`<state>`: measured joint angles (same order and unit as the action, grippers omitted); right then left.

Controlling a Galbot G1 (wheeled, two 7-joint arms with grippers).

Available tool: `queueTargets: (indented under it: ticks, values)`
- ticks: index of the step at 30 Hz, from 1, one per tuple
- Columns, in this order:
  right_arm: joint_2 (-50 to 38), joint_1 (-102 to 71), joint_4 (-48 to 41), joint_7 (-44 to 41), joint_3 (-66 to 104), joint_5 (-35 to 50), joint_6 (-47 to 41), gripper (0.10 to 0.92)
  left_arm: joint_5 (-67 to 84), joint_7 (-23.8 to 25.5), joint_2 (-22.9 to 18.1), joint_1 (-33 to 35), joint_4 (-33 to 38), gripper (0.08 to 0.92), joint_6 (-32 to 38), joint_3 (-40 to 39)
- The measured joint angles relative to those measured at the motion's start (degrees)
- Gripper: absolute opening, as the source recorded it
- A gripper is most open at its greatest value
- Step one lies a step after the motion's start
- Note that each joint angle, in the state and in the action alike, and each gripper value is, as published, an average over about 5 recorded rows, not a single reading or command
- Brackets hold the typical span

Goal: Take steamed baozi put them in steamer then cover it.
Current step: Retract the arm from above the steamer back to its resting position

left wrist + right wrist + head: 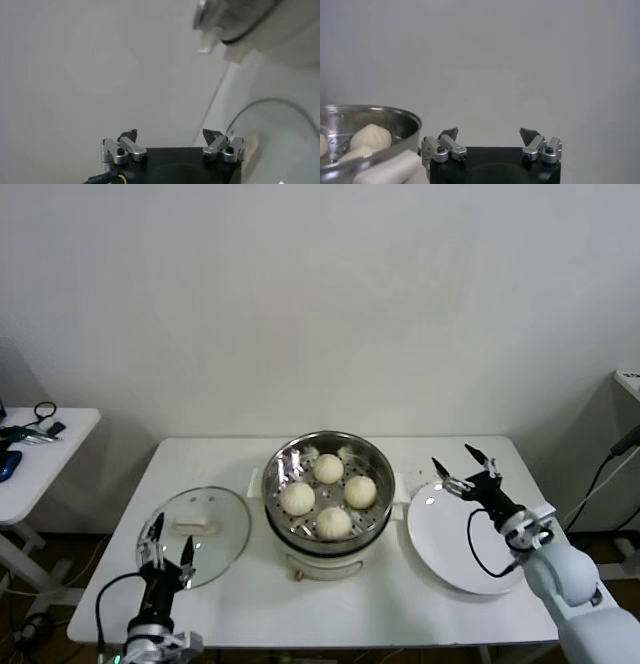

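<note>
All four steamed baozi [329, 495] sat in the steamer [329, 456], so only covering was left — the left gripper [168, 540], jaws wide, hung near the cover [225, 519] and should grab its handle, while the right gripper [465, 469] waited wide open over the plate [440, 559].

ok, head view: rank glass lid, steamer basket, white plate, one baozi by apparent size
1. steamer, white plate and glass lid: too alike to rank, and the steamer sits nearer the camera.
2. baozi: clearly smallest.
</note>
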<state>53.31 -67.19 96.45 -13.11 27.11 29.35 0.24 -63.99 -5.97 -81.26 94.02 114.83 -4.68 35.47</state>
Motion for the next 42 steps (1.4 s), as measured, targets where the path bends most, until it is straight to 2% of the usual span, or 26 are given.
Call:
queueTargets:
  ticks: [14,28,42]
  values:
    - [3.72,-6.16,0.09,0.01,4.52,-5.84,-0.15,0.823,-19.41,0.96,1.14,-10.02,-13.37,0.823,1.43,-0.77]
    - [5.45,-6.99,-0.40,-0.03,5.45,-8.44,0.19,0.823,-24.10,0.75,2.05,-18.99,-25.30,0.823,2.14,-0.50]
    - [6.48,-6.96,-1.74,-1.04,5.11,-10.24,1.30,0.823,-25.03,-1.20,2.43,-23.46,-31.05,0.823,2.11,-0.50]
